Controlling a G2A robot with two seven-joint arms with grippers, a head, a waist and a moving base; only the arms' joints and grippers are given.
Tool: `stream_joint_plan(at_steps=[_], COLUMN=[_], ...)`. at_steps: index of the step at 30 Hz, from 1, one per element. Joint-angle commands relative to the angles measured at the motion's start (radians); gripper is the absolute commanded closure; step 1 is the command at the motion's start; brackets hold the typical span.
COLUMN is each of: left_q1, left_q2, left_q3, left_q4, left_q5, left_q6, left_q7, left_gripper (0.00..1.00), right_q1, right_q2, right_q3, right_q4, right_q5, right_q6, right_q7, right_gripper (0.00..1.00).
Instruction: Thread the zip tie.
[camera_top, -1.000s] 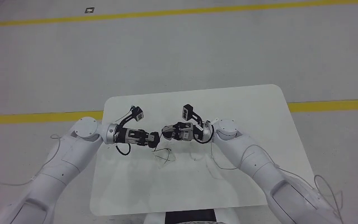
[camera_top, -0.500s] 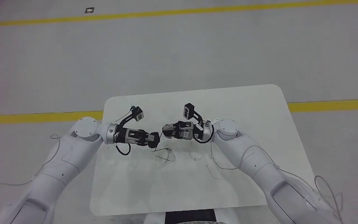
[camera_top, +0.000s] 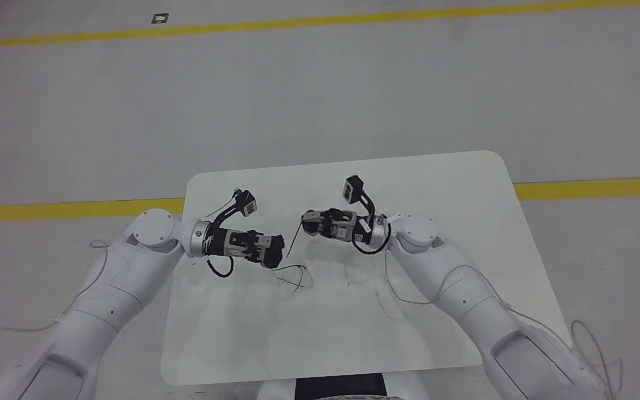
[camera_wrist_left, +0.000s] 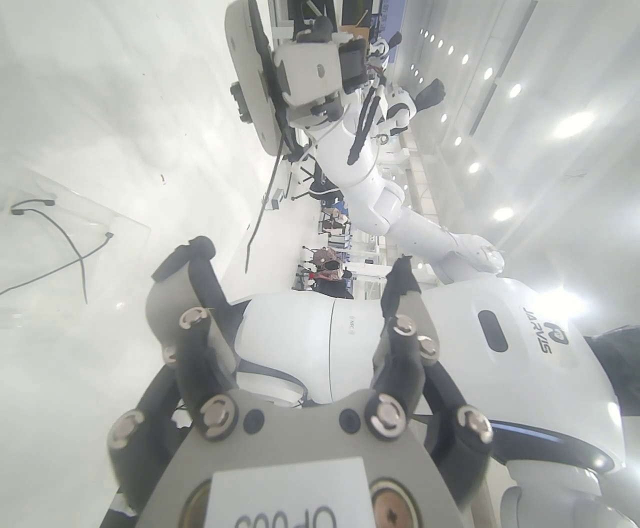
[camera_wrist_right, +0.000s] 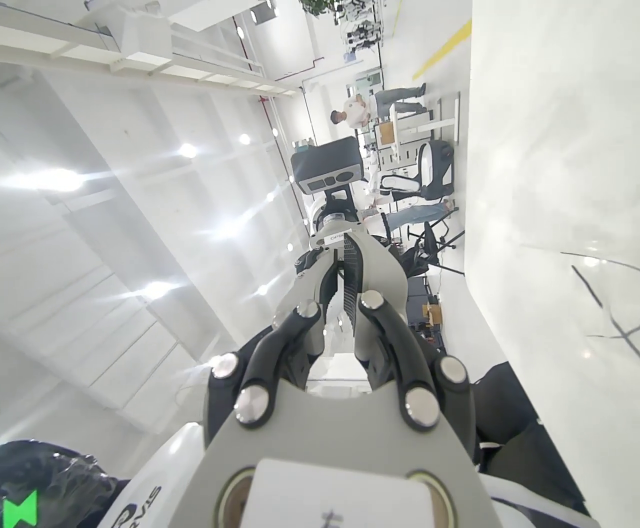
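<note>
Your right fingers (camera_wrist_right: 377, 262) are pinched shut on the tie (camera_wrist_left: 261, 212), which dangles free above the desk (camera_top: 450, 200); your left fingers (camera_wrist_left: 400, 295) are spread wide and empty, near its loose end. Best bet: pinch that loose end with the left close to the tip, then line it up square with the head before feeding; which end carries the head is too small to tell. Spare ties (camera_wrist_left: 75, 252) lie on a clear sheet (camera_wrist_left: 125, 225) below, so keep the tail from snagging them.
</note>
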Motion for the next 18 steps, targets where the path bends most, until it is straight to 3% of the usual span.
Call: stream_joint_plan(at_steps=[1, 4, 14, 18], left_q1=[0.0, 0.0, 0.0, 0.026], left_q2=[0.0, 0.0, 0.0, -0.006], left_q3=[0.0, 0.0, 0.0, -0.004], left_q4=[0.0, 0.0, 0.0, -0.023], left_q5=[0.0, 0.0, 0.0, -0.029], left_q6=[0.0, 0.0, 0.0, 0.0], left_q7=[0.0, 0.0, 0.0, 0.032], left_gripper=[0.0, 0.0, 0.0, 0.0], right_q1=[-0.015, -0.038, -0.038, -0.071], right_q2=[0.008, 0.019, 0.019, 0.021], right_q3=[0.02, 0.047, 0.047, 0.065], right_q4=[-0.02, -0.058, -0.058, -0.108], right_q5=[-0.022, -0.046, -0.046, -0.051], right_q6=[-0.012, -0.051, -0.051, -0.097], right_q7=[-0.017, -0.038, -0.038, -0.106], right_gripper=[1.0, 1.0, 1.0, 1.0])
